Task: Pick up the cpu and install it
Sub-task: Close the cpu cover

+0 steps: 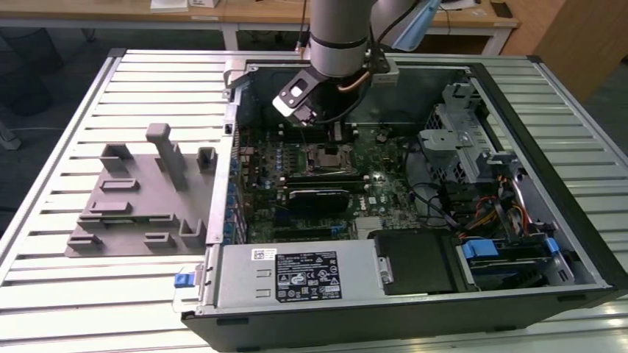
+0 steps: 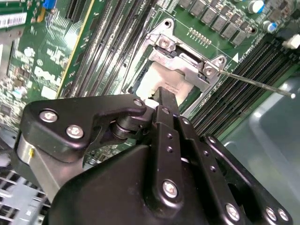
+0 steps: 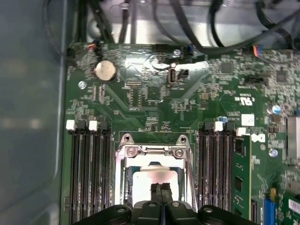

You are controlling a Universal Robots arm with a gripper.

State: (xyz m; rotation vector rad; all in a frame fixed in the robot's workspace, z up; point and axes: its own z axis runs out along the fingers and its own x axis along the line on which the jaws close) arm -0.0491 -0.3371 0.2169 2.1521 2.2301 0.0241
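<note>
the gripper had its two fingers clenched together on nothing, tips at the cpu; whether they touched it i could not tell. the cpu lay flat in the motherboard socket, between the ram slots. in the exterior view the arm stood upper centre over the open computer case, with a grey tray at the exterior view's left.

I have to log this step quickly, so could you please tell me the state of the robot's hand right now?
Hand: closed, fingers together with nothing between them, tips over the cpu lying in the socket.
</note>
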